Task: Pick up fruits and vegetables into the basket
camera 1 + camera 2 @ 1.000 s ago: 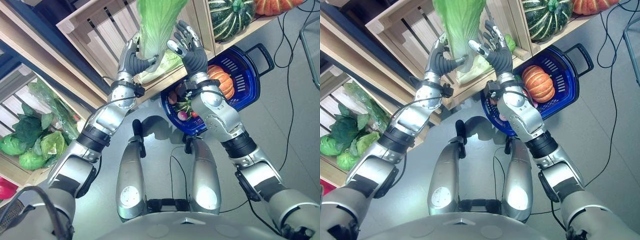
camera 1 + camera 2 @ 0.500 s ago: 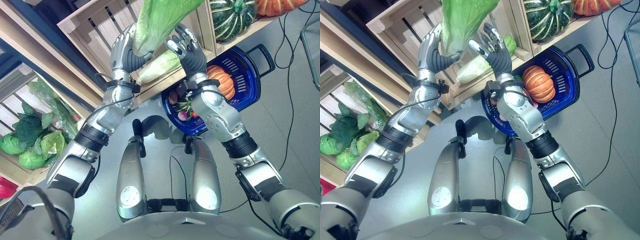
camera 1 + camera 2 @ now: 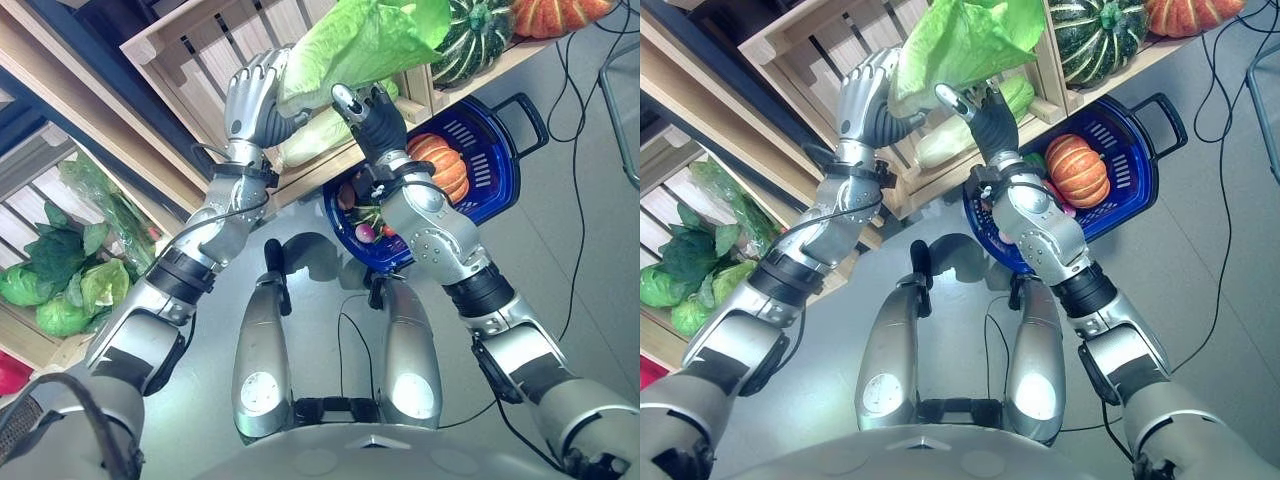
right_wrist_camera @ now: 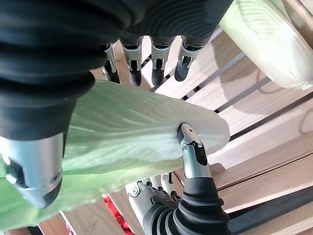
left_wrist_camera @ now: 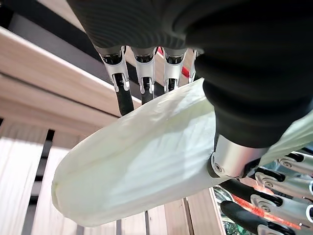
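Note:
A long pale-green cabbage (image 3: 350, 45) is held up before the wooden shelf crate (image 3: 190, 50), leaning to the right. My left hand (image 3: 250, 100) is shut on its white stem end (image 5: 146, 156), fingers on one side and thumb on the other. My right hand (image 3: 380, 120) is raised just right of it, thumb up. Its fingers (image 4: 156, 63) are straight and the leafy part (image 4: 137, 132) lies between them and the thumb. The blue basket (image 3: 495, 170) stands on the floor below right, with an orange pumpkin (image 3: 445, 160) and small produce inside.
A second cabbage (image 3: 320, 135) lies on the crate's edge just under the hands. A striped green squash (image 3: 465, 35) and an orange pumpkin (image 3: 555, 12) sit on the shelf at top right. Leafy greens (image 3: 60, 290) fill a crate at far left.
The left hand has tipped the cabbage from upright to leaning right, so its leaves now cover the right hand's fingers. The right hand has stayed about where it was.

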Controlling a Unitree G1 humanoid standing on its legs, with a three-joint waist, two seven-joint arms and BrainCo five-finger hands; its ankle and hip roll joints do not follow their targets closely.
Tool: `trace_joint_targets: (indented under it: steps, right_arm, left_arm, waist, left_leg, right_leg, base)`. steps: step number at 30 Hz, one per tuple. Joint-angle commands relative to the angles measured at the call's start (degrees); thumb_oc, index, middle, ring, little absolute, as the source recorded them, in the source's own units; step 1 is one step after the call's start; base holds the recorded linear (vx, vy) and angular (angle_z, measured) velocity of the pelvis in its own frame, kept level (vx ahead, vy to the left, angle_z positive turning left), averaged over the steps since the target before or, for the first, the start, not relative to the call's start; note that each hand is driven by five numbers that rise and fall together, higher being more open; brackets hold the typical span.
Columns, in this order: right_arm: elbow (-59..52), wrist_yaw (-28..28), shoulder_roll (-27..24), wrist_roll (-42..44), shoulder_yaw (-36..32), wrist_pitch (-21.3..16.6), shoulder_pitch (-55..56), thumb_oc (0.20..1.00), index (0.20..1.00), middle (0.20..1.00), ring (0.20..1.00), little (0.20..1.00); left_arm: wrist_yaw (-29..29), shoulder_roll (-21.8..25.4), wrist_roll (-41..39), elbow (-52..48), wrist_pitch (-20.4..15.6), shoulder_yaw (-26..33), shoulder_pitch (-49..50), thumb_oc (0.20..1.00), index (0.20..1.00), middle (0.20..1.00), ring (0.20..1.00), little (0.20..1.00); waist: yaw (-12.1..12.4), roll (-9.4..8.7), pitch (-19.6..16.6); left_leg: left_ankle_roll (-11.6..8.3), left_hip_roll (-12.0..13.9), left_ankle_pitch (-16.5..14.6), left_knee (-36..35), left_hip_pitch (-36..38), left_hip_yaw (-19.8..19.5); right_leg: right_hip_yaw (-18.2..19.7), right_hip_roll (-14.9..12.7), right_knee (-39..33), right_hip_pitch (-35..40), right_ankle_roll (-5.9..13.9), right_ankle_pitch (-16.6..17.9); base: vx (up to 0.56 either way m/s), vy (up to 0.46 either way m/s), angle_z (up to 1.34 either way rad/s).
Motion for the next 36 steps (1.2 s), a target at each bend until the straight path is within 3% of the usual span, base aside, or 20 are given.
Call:
trace_joint_targets:
  steps: [1, 8, 12, 16, 23, 24, 25, 26, 36]
  right_arm:
    - [-4.45, 2.81, 2.36, 1.98, -0.04, -2.59, -1.98, 1.0, 1.0, 1.0, 1.0, 1.0]
    - [-4.43, 2.46, 1.4, 2.27, 0.34, -3.0, -2.18, 1.0, 1.0, 1.0, 1.0, 1.0]
    - [-3.95, 1.47, 1.42, 2.46, 0.1, -4.23, -2.04, 1.0, 1.0, 1.0, 1.0, 1.0]
    - [-3.06, -1.7, 1.6, 3.77, -0.78, -7.6, -1.45, 1.0, 1.0, 1.0, 1.0, 1.0]
    - [-2.79, -1.52, 1.96, 3.0, -1.62, -10.64, -1.14, 1.0, 1.0, 1.0, 1.0, 1.0]
    - [-2.78, -0.82, 1.98, 2.72, -1.72, -11.27, -1.18, 0.771, 0.771, 0.771, 0.771, 0.771]
    - [-2.78, -0.74, 1.94, 2.66, -1.76, -11.37, -1.26, 0.278, 0.278, 0.278, 0.278, 0.278]
    - [-2.87, -0.09, 1.92, 2.58, -1.81, -11.95, -1.51, 0.2, 0.2, 0.2, 0.2, 0.2]
    - [-4.87, 5.02, 0.36, 0.52, -2.28, -13.88, -3.06, 0.2, 0.2, 0.2, 0.2, 0.2]
  left_arm:
    - [-0.41, 2.26, 6.3, -7.97, -3.19, -2.68, -4.43, 0.2, 0.2, 0.2, 0.2, 0.2]
    - [-4.25, 3.49, 13.25, -9.01, -2.75, -5.21, -4.82, 0.2, 0.2, 0.2, 0.2, 0.2]
    - [-6.98, 3.95, 15.96, -9.05, -0.65, -6.74, -5.19, 0.2, 0.2, 0.2, 0.2, 0.2]
    - [-9.32, 4.4, 18.2, -8.51, 1.38, -8.78, -4.47, 0.2, 0.2, 0.2, 0.2, 0.2]
    - [-14.01, 3.42, 18.15, -8.98, 3.03, -11.28, -2.98, 0.2, 0.2, 0.2, 0.2, 0.2]
    - [-14.74, 3.31, 17.52, -9.35, 2.95, -11.74, -2.63, 0.2, 0.2, 0.2, 0.2, 0.2]
    - [-14.84, 3.23, 17.46, -9.43, 2.97, -11.86, -2.5, 0.2, 0.2, 0.2, 0.2, 0.2]
    - [-15.38, 2.84, 17.17, -9.62, 2.9, -12.22, -2.12, 0.2, 0.2, 0.2, 0.2, 0.2]
    - [-15.11, 2.47, 13.65, -8.81, 5.24, -15.62, 0.5, 0.2, 0.2, 0.2, 0.2, 0.2]
  waist:
    - [-0.09, -2.53, -2.06]
    - [-0.05, -2.55, -2.06]
    - [-0.15, -2.57, -2.06]
    - [-0.25, -2.39, -2.06]
    - [-0.28, -2.06, -2.06]
    - [-0.2, -1.91, -2.06]
    - [-0.18, -1.87, -2.06]
    - [-0.12, -1.71, -2.06]
    - [-0.44, -0.44, -2.06]
  left_leg:
    - [3.06, -4.08, -4.45, 0.7, 2.3, 3.85]
    - [3.01, -4.05, -4.48, 0.36, 2.38, 3.79]
    - [2.97, -4.0, -4.46, 0.13, 2.33, 3.79]
    - [3.02, -3.92, -4.48, -0.08, 2.34, 3.92]
    - [3.13, -3.95, -4.48, -0.7, 2.34, 4.11]
    - [3.13, -3.98, -4.48, -0.71, 2.31, 4.16]
    - [3.13, -3.98, -4.48, -0.72, 2.29, 4.16]
    - [3.16, -4.02, -4.51, -0.79, 2.25, 4.17]
    - [3.09, -3.95, -4.86, -0.73, 2.46, 4.18]
  right_leg:
    - [1.51, 1.31, -3.29, 3.51, 2.54, 0.33]
    - [1.46, 1.23, -3.65, 3.53, 2.77, 0.52]
    - [1.32, 1.18, -3.92, 3.52, 2.9, 0.62]
    - [1.29, 1.09, -4.18, 3.47, 3.04, 0.77]
    - [1.09, 0.96, -4.74, 3.33, 3.18, 0.99]
    - [0.97, 0.87, -4.78, 3.34, 3.2, 1.01]
    - [0.93, 0.84, -4.81, 3.34, 3.2, 1.01]
    - [0.81, 0.76, -4.86, 3.31, 3.22, 0.99]
    - [0.83, 0.51, -4.59, 3.13, 3.48, 0.76]
  base:
    - [0.0, 0.0, 0.0]
    - [0.0, 0.0, 0.0]
    - [0.0, 0.0, 0.0]
    - [0.0, 0.0, 0.0]
    - [0.0, 0.0, 0.0]
    - [0.0, 0.0, 0.0]
    - [0.0, 0.0, 0.0]
    - [0.0, 0.0, 0.0]
    - [0.0, 0.0, 0.0]
